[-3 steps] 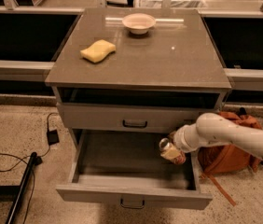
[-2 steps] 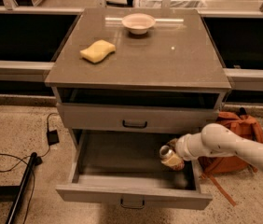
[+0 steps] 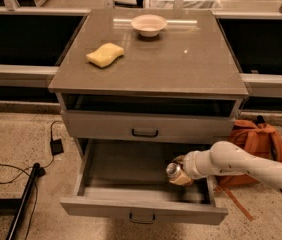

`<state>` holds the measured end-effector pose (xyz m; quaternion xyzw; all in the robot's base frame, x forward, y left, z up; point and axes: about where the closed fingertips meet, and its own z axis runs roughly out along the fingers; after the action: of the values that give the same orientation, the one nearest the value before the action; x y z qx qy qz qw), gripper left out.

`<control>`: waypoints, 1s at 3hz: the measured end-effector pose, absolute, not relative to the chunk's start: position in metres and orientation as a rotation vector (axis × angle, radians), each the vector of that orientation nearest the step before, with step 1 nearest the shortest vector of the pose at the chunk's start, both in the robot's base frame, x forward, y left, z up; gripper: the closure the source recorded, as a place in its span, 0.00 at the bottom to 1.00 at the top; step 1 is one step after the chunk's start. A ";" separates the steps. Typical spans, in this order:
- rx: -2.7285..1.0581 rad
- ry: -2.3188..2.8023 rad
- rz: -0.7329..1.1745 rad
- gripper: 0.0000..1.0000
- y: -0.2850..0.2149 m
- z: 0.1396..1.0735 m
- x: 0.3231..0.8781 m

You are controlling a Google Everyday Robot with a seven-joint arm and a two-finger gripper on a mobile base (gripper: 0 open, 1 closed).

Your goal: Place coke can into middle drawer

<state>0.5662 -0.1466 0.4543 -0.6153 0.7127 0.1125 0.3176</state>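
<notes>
The middle drawer [image 3: 131, 206] stands pulled out below the bench [image 3: 181, 69], with open room across its left and centre. The arm [image 3: 251, 166] comes in almost level from the right. Near the drawer's right wall, the gripper [image 3: 182, 174] has its jaws clenched on the coke can [image 3: 173, 172], silver top facing left.

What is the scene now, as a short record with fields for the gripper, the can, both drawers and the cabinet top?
gripper: gripper on the arm that comes in from the right, over the right part of the open drawer, closed on the can
coke can: coke can held in the gripper, silver end showing; contact with the drawer floor cannot be told
middle drawer: middle drawer pulled out, open
upper drawer: upper drawer shut
cabinet top: cabinet top bears a yellow sponge at left and a bowl at the back
</notes>
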 end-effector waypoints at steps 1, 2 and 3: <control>-1.698 1.908 0.255 1.00 -0.139 0.441 0.563; -1.689 1.924 0.333 0.82 -0.132 0.427 0.561; -1.694 1.922 0.336 0.51 -0.131 0.426 0.561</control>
<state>0.5614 -0.1314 0.4262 -0.6302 0.7152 0.1250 0.2752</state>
